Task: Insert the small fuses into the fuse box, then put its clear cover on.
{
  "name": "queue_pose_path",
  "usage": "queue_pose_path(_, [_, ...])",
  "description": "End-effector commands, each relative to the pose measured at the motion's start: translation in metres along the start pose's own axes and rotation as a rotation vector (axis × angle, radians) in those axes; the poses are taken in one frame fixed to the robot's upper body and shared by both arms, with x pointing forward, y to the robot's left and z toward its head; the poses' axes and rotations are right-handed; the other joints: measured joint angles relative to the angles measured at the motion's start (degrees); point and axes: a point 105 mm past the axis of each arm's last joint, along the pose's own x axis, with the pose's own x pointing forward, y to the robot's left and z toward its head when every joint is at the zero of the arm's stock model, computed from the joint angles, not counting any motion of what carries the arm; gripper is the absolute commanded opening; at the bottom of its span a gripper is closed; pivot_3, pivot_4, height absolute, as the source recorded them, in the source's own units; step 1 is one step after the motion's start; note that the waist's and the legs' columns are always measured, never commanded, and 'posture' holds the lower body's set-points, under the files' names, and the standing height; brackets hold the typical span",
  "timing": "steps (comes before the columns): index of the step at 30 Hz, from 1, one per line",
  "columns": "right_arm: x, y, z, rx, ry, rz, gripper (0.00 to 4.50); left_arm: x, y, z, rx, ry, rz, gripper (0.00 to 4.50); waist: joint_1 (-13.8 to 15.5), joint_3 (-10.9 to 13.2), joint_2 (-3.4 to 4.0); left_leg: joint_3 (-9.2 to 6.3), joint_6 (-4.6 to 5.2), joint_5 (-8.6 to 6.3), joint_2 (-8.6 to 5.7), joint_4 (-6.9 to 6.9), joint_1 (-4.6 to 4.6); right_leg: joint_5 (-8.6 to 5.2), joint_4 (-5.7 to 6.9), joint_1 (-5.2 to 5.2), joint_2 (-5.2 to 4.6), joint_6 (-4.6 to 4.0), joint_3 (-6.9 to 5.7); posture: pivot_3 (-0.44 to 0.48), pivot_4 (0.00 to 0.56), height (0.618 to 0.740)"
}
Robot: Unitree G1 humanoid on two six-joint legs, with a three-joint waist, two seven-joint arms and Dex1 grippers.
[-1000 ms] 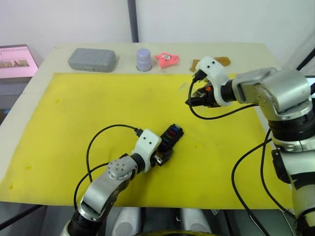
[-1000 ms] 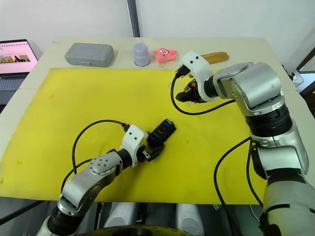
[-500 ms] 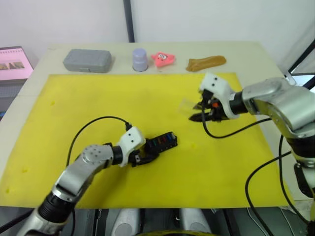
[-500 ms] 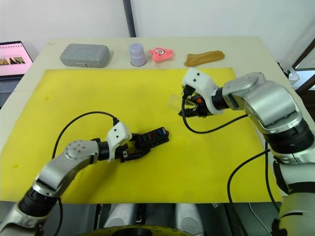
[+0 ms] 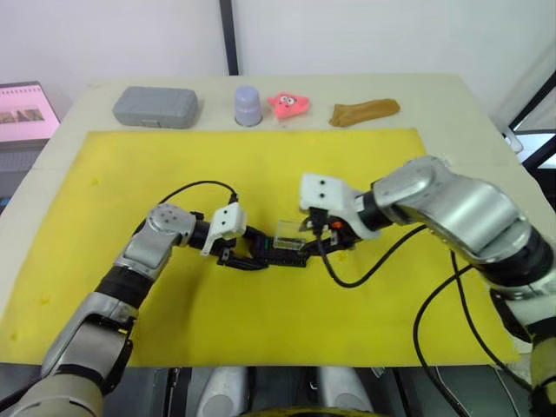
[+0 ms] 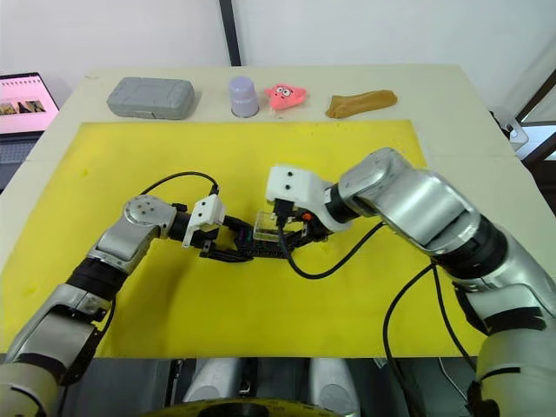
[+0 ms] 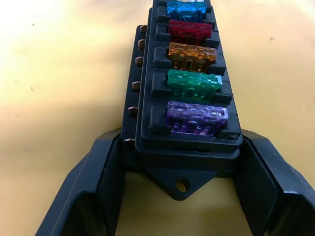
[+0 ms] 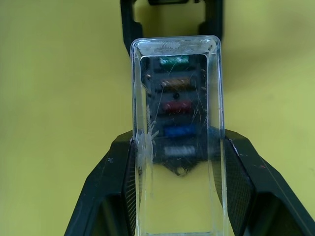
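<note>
The black fuse box (image 7: pixel 187 73) lies on the yellow mat (image 5: pixel 113 182) in the middle. The small fuses sit in its slots in a row: purple (image 7: pixel 197 117), green (image 7: pixel 193 83), amber (image 7: pixel 191 54), red (image 7: pixel 189 30) and blue (image 7: pixel 186 7). My left gripper (image 5: pixel 239 254) is shut on the box's tab end. My right gripper (image 5: pixel 317 243) is shut on the clear cover (image 8: pixel 177 132) and holds it just above the box's other end. Through the cover the fuses show below. The cover glints over the box (image 6: pixel 268 223).
Along the table's far edge stand a grey case (image 5: pixel 155 106), a lavender cup (image 5: pixel 248 104), a pink star toy (image 5: pixel 291 104) and a brown object (image 5: pixel 364 111). A laptop (image 5: pixel 22 109) sits at the far left. Black cables loop from both wrists over the mat.
My right gripper has carried the clear cover left and down, from the mat's right side to just over the fuse box. My left gripper has shifted the box slightly to the left.
</note>
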Motion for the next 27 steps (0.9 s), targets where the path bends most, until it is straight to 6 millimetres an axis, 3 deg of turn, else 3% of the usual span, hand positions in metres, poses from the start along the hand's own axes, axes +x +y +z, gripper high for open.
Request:
queue_pose_path(1, [0.001,-0.002,0.011,-0.025,0.032,-0.030,1.68,-0.001,0.006,-0.006,0.004,0.032,0.029,2.53,0.1,0.0,0.00,-0.02,0.00,0.00,0.00,0.00,0.00,0.00,0.01,0.01,0.00,0.00,-0.01,0.000,0.150,0.740])
queue_pose_path(27, [0.031,-0.002,0.017,-0.025,0.075,-0.037,1.68,-0.003,0.003,-0.010,-0.014,0.041,0.053,2.53,-0.1,0.0,-0.01,-0.03,0.01,0.00,-0.05,0.03,0.02,0.01,0.07,0.01,-0.04,0.02,0.00,0.000,0.150,0.740])
